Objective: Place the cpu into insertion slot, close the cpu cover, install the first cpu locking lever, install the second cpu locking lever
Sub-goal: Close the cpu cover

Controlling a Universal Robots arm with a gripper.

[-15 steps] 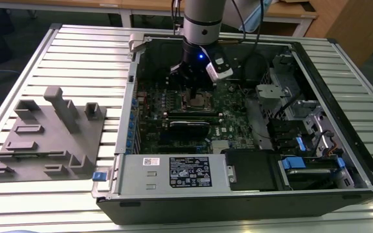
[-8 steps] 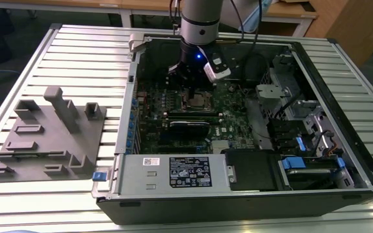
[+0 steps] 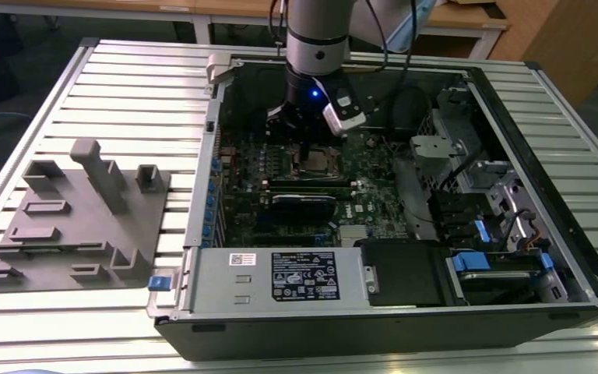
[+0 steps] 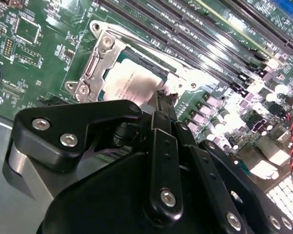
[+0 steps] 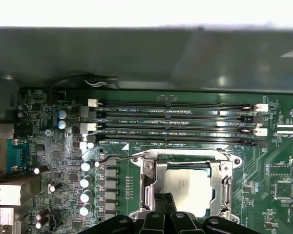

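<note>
A pale slatted metal table (image 3: 122, 78) carries an open black computer case (image 3: 382, 335) and, at the exterior view's left, a grey moulded fixture block (image 3: 81, 226).

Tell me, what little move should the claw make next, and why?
Probably ease the claw toward the wire lever beside the socket: the cpu already sits under its closed cover, and the claw hangs at the cover's edge.

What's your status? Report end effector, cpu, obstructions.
End effector low at the edge of the cpu cover. Cpu seated, cover down around it. No obstruction seen.
</note>
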